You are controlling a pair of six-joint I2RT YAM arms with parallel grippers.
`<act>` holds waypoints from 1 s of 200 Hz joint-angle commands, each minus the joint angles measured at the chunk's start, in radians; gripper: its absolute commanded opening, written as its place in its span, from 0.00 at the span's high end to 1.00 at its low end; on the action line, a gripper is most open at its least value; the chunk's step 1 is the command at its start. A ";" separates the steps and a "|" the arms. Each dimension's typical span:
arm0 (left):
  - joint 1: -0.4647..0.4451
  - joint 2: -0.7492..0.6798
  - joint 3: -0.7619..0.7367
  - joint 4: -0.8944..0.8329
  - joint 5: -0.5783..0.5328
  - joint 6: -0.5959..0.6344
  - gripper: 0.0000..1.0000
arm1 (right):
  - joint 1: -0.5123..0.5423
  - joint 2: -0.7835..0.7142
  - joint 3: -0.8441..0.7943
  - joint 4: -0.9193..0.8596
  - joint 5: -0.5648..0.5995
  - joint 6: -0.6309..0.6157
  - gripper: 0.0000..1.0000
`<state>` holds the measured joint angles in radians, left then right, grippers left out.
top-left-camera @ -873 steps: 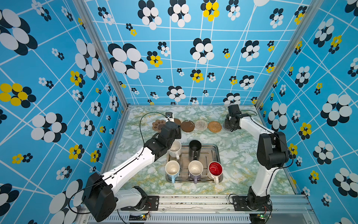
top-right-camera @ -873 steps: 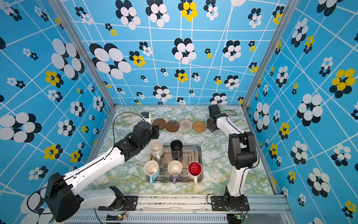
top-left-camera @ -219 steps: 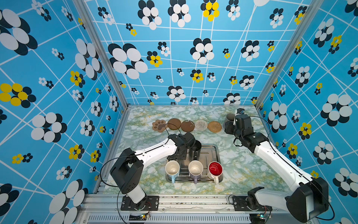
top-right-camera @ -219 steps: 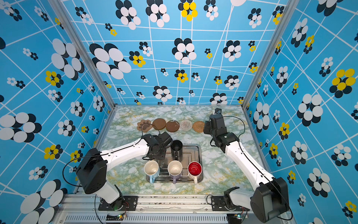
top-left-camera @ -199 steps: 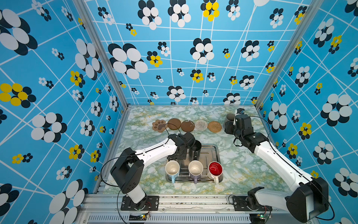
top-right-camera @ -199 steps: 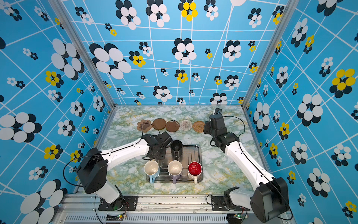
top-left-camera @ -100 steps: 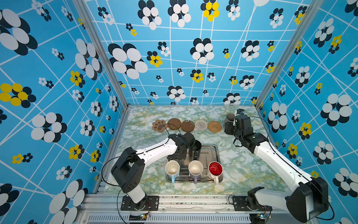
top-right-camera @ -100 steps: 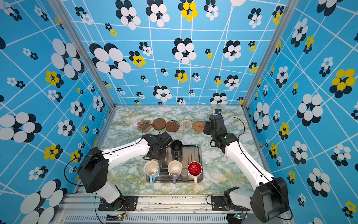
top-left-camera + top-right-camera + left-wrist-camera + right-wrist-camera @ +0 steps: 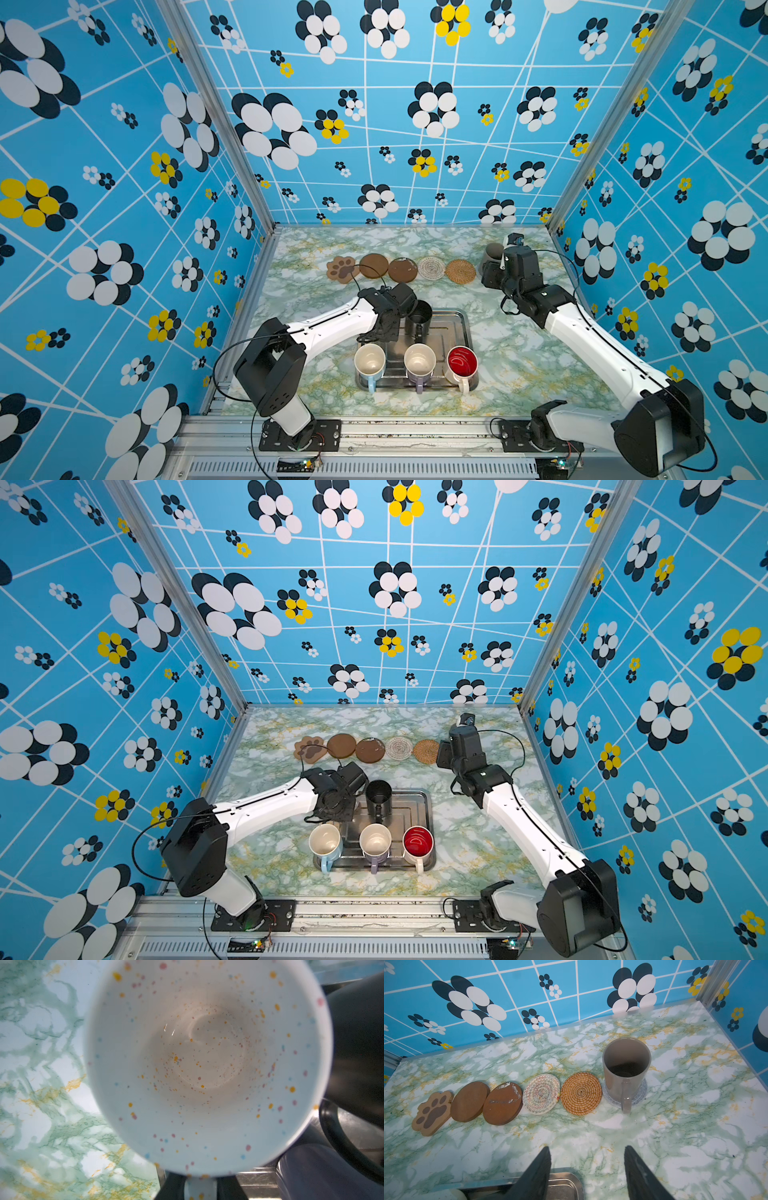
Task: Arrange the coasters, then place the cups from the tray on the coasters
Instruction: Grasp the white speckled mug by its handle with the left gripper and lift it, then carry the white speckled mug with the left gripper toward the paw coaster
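Over at the tray's far left corner, the left gripper is down on the white speckled mug. Its dark fingers press in on either side of the handle, and that's a grip. Whether the mug has cleared the tray, I can't tell.

The black mug stands just beside it at the tray's back. Along the near edge, three stand in a line: the light blue mug, the lilac mug and the red-lined white mug, handles pointing to the near side.

Across the back of the tabletop runs a tight row of bare coasters: the paw coaster, the plain brown disc, the scuffed brown disc, the white crochet coaster and the rattan coaster. At the row's right end, the grey-beige mug stands upright on the pale grey coaster.

The right gripper hovers near that mug, its fingers apart and holding nothing.
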<state>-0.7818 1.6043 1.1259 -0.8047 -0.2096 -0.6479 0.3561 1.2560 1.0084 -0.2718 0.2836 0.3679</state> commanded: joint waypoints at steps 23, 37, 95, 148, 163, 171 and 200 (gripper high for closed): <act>0.032 -0.113 -0.019 0.075 -0.072 -0.021 1.00 | 0.004 0.006 -0.004 0.013 0.019 0.003 0.41; 0.036 -0.129 -0.016 0.076 -0.084 -0.014 1.00 | 0.004 0.008 -0.004 0.015 0.017 0.005 0.41; 0.057 -0.179 -0.019 0.138 -0.098 0.009 1.00 | 0.004 0.008 -0.004 0.012 0.019 0.004 0.42; 0.107 -0.220 0.009 0.164 -0.139 0.058 1.00 | 0.004 0.017 0.001 0.014 0.017 0.003 0.41; 0.134 -0.227 0.015 0.189 -0.137 0.078 1.00 | 0.004 0.023 0.002 0.013 0.017 0.002 0.41; 0.145 -0.230 0.019 0.205 -0.137 0.091 1.00 | 0.004 0.025 0.004 0.012 0.017 0.001 0.41; 0.198 -0.224 0.041 0.257 -0.121 0.128 1.00 | 0.004 0.037 0.010 0.009 0.022 -0.003 0.41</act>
<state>-0.6220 1.4143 1.1030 -0.6621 -0.2913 -0.5720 0.3561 1.2789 1.0084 -0.2718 0.2836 0.3676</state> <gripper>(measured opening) 0.210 0.586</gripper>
